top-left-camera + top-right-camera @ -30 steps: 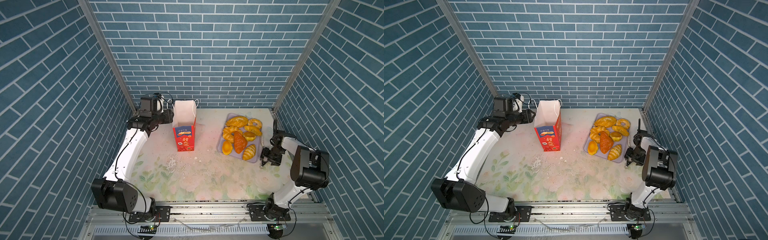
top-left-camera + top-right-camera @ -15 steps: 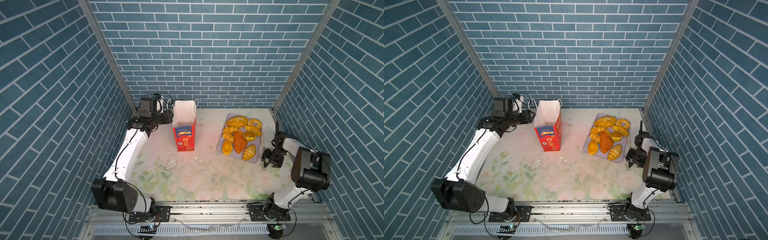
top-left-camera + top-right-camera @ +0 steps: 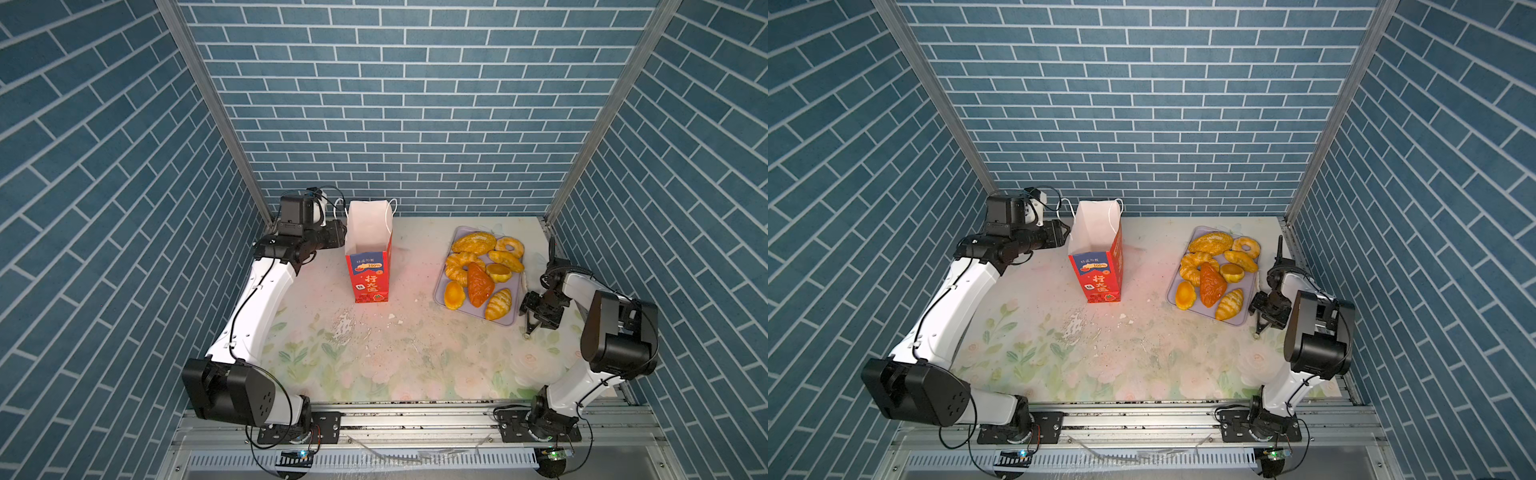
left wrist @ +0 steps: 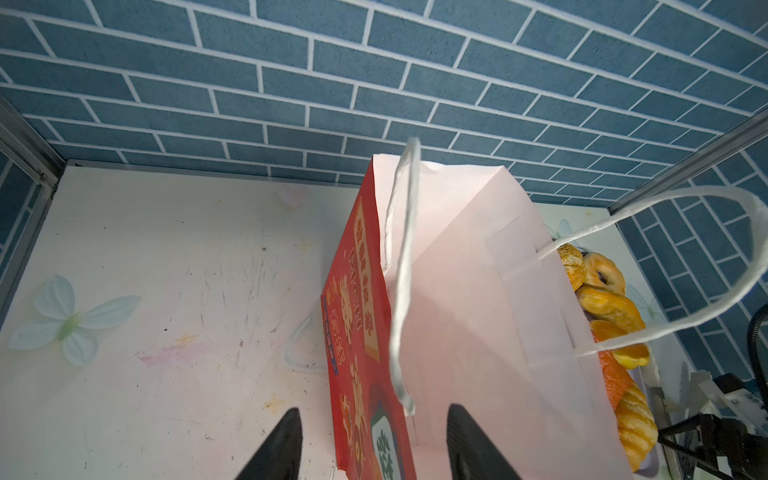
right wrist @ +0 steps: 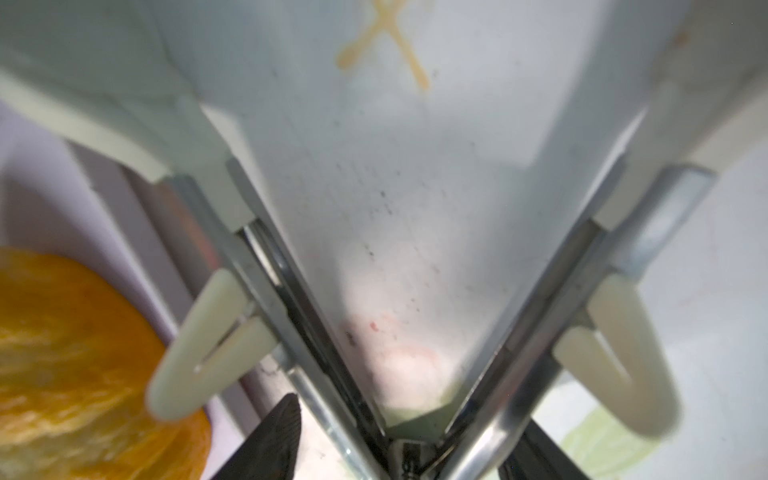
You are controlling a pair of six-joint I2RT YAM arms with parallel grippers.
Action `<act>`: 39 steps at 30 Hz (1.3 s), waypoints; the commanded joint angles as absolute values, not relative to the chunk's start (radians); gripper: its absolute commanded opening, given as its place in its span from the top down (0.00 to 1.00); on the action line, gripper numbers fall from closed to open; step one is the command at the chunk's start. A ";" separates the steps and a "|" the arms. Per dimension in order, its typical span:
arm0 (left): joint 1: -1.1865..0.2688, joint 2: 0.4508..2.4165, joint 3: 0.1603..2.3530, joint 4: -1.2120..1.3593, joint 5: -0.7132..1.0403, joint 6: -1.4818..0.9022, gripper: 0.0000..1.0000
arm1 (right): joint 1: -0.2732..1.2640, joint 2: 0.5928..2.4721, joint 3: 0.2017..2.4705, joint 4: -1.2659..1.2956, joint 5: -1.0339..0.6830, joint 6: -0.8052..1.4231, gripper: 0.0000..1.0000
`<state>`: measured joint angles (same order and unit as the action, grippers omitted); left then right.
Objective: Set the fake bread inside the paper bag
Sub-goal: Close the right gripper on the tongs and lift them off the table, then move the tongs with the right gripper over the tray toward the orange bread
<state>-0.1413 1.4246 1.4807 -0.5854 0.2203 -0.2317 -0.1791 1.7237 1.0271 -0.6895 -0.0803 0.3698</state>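
Left hand [image 3: 343, 233], in a top view, is at the tall red paper gift bag [image 3: 370, 272]; glossy golden toy pastries [image 3: 480, 284] lie on a lilac tray [image 3: 511, 319]. Left wrist: its fingers [image 4: 284, 442] stand apart astride the bag's wall. Right wrist: right hand [image 5: 411, 422] grips spread steel tongs [image 5: 519, 332] — empty.

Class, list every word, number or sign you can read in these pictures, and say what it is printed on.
"100%": blue band on the front of the paper bag.
Gold Chinese characters below it: the top one is "行", the rest unclear.
Bag's side print: blurred.
Nothing else carries text.
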 commanded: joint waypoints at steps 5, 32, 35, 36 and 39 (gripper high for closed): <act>-0.132 1.411 1.463 -0.572 0.204 -0.230 0.43 | -0.169 1.763 1.006 -0.709 -0.029 0.380 0.31; -0.127 1.401 1.474 -0.574 0.218 -0.230 0.43 | -0.175 1.798 1.041 -0.703 -0.025 0.301 0.49; -0.127 1.393 1.469 -0.572 0.212 -0.229 0.43 | -0.175 1.722 1.051 -0.746 0.019 0.284 0.53; -0.127 1.392 1.468 -0.571 0.211 -0.228 0.43 | -0.176 1.685 1.055 -0.764 0.031 0.278 0.53; -0.126 1.387 1.469 -0.571 0.209 -0.231 0.43 | -0.171 1.577 1.087 -0.828 0.052 0.272 0.54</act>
<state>-0.1349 1.4136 1.4757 -0.5854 0.2138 -0.2314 -0.1745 1.6966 1.0554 -0.7403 0.0151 0.3054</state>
